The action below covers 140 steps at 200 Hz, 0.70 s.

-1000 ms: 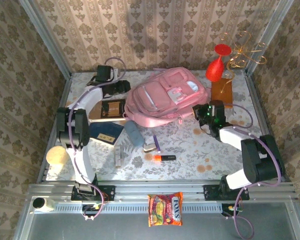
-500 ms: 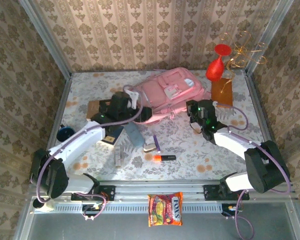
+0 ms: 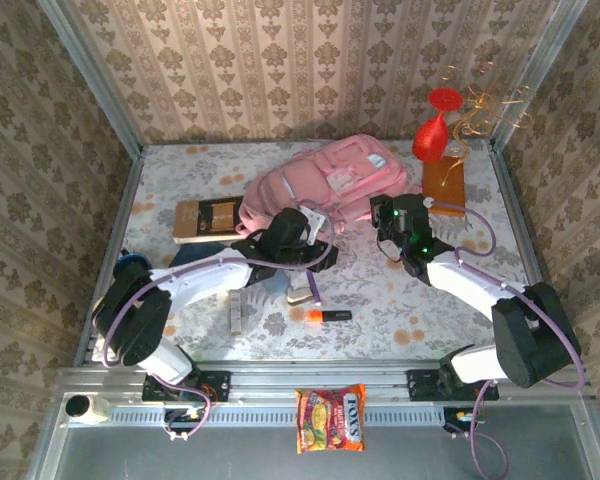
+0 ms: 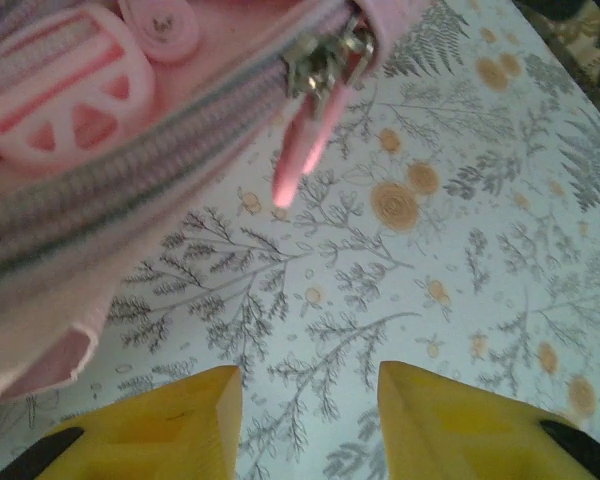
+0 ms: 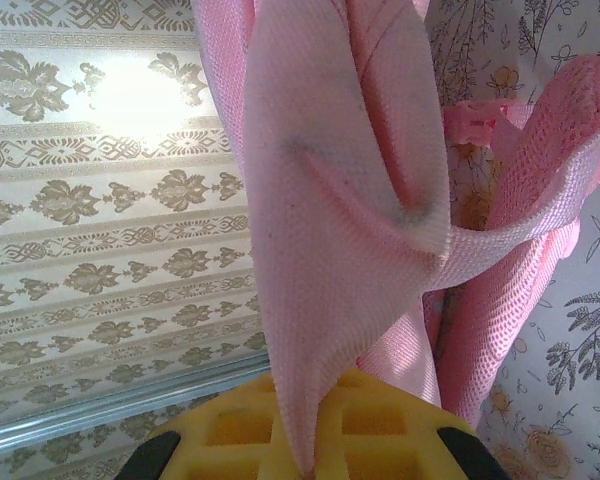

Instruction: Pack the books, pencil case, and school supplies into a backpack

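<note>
The left arm (image 3: 195, 280) is folded at the elbow close to its base and stretched low toward the middle, with the wrist turned downward. The left gripper (image 3: 298, 232) is held low and pointed down. Its yellow fingers (image 4: 170, 420) are seen parted, with nothing between them. The right arm (image 3: 470, 285) is reached forward and inward from its base. The right gripper (image 3: 388, 214) is seen closed — its jaws are pinched on a strap of the backpack (image 5: 350, 200).
</note>
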Motion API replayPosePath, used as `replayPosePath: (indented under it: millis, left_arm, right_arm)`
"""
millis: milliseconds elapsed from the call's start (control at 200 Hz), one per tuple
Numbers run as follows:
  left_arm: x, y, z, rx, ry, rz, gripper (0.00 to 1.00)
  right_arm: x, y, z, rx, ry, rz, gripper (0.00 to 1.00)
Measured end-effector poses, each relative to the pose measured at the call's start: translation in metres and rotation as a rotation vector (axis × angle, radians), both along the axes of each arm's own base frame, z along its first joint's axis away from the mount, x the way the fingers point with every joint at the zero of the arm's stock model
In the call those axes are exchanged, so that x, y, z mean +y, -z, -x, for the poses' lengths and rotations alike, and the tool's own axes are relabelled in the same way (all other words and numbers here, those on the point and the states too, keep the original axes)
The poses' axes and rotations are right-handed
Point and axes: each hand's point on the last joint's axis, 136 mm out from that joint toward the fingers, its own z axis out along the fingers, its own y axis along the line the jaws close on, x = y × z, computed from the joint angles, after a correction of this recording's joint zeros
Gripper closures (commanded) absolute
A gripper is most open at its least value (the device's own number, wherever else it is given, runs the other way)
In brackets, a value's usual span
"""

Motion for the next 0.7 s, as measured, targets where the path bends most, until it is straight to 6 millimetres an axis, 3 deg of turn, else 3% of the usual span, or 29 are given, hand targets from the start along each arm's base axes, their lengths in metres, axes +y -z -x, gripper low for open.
replayPosePath:
  millis: [215,585,700]
  left_arm:
    - [-0.013,-0.006,-0.024,-0.062,-0.033,0.002,0.66]
    - [-0.026,-0.01,-0.038,-0.08,-0.035,0.009,0.73]
    - [-0.026,-0.014,-0.045,-0.091,-0.042,0.012,0.8]
  right_arm:
    - [0.0,-0.001,0.0,-0.003,0.001,-0.005,1.0]
    - [0.0,-0.003,-0.001,-0.01,0.002,-0.011,1.0]
    - [0.0,-0.004,-0.001,-0.013,0.002,-0.012,1.0]
